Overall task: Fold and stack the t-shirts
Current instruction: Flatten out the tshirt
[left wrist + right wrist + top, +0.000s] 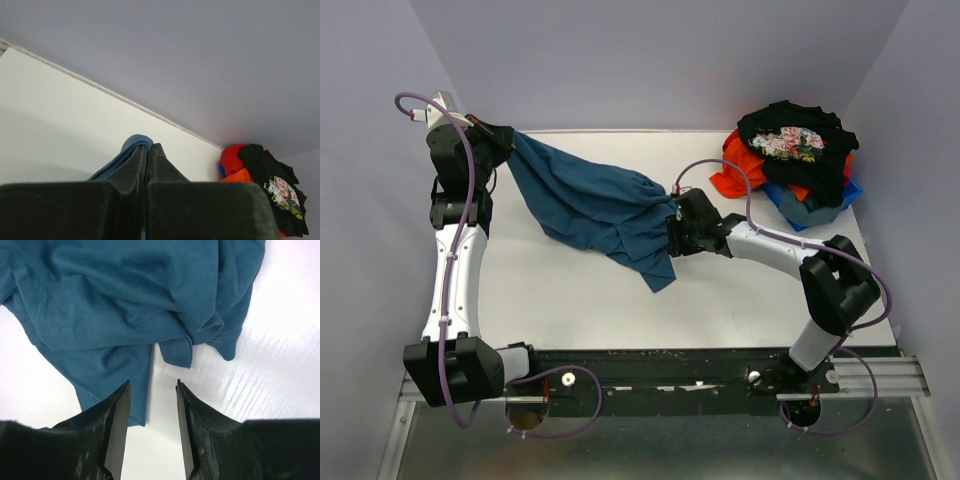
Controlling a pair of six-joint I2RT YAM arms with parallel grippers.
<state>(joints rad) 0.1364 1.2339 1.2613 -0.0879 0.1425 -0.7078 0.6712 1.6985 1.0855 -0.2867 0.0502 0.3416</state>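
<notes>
The teal-blue t-shirt (590, 205) stretches across the table from far left towards the middle, bunched and wrinkled. My left gripper (505, 138) is shut on its left end and holds it up near the back wall; the pinched cloth (131, 146) shows at the fingertips. My right gripper (670, 235) is open and empty, just above the table at the shirt's right end; the shirt's hem (125, 305) lies in front of the open fingers. The black floral t-shirt (792, 140) and orange-red t-shirt (738, 170) lie heaped in and over a bright blue bin at the far right.
Grey walls close in the white table (740, 300) at the back and both sides. The heap of shirts also shows in the left wrist view (265, 185). A black rail (660, 375) with the arm bases runs along the near edge.
</notes>
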